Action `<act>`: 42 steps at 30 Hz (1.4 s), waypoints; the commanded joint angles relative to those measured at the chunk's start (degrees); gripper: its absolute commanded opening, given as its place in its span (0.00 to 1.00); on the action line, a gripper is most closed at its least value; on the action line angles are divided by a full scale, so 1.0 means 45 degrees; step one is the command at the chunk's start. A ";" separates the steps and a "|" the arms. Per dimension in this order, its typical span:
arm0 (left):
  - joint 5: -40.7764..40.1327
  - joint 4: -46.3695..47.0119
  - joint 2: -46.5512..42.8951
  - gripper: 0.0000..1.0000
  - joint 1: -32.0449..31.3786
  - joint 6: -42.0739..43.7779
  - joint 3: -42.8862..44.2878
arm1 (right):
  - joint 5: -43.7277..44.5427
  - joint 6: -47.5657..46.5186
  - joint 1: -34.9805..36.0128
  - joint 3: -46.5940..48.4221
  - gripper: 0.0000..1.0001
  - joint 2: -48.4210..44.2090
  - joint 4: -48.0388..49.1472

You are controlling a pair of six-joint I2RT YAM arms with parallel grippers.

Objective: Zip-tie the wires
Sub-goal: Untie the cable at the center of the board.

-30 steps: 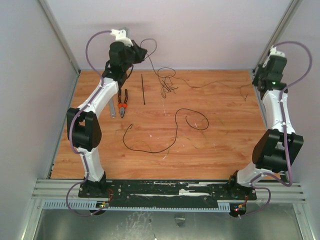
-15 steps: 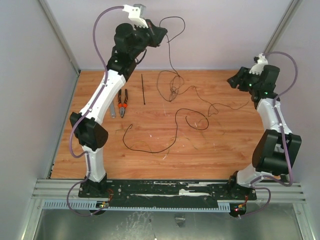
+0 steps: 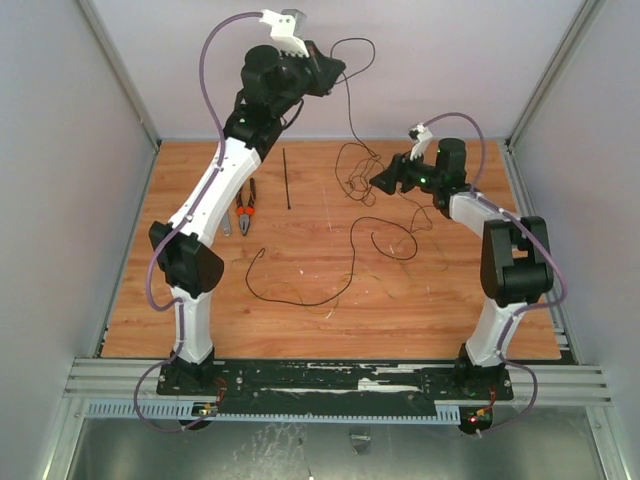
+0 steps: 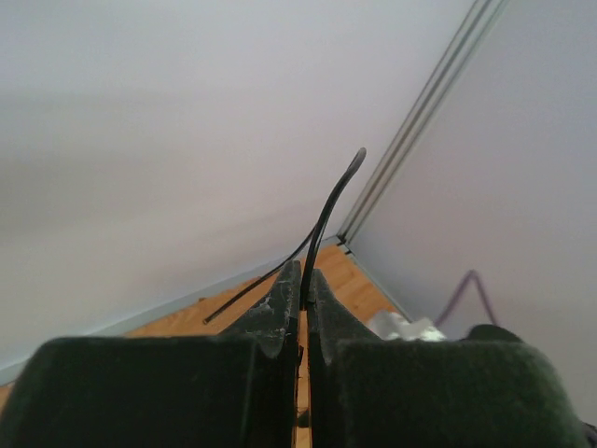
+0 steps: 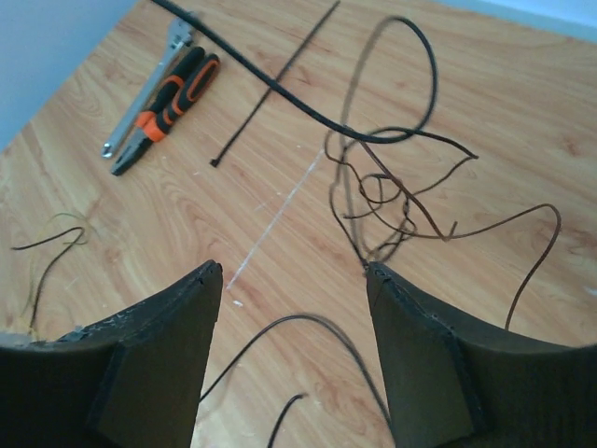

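The wires (image 3: 350, 172) are a thin dark tangle at the back middle of the wooden table. One black strand (image 3: 345, 95) rises from the tangle to my left gripper (image 3: 338, 71), which is held high and shut on it. In the left wrist view the strand (image 4: 325, 219) sticks out from between the shut jaws of that gripper (image 4: 304, 285). My right gripper (image 3: 378, 184) is open just right of the tangle. In its wrist view the right gripper (image 5: 294, 271) hovers low with the tangle (image 5: 387, 191) just ahead of its right finger (image 5: 420, 345). The zip tie (image 3: 286, 178) (image 5: 275, 89) lies straight, left of the wires.
Orange-handled pliers (image 3: 246, 207) (image 5: 166, 105) and a grey wrench (image 3: 226, 221) (image 5: 147, 95) lie left of the zip tie. A long black wire (image 3: 330, 290) curls over the middle of the table, and part of it (image 5: 317, 322) runs under my right gripper. Grey walls enclose the table.
My right arm swung in from the far right corner to the tangle and its gripper opened. My left gripper rose with the strand, pulling it up off the table.
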 commanded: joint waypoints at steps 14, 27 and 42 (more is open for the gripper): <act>-0.0599 -0.0052 -0.1953 0.00 -0.0222 0.0461 0.0349 | 0.2869 -0.0390 0.1011 0.4368 0.35 0.3741 -0.0977; -0.0374 0.0987 -0.6050 0.00 0.1373 -0.0034 -0.2378 | 0.7053 0.0501 0.0011 0.7316 0.36 0.5235 -0.4483; 0.0615 0.1776 -0.4217 0.00 0.1570 -0.0692 -0.2874 | -0.0956 -0.0702 0.0733 0.2504 0.64 0.0820 -0.0650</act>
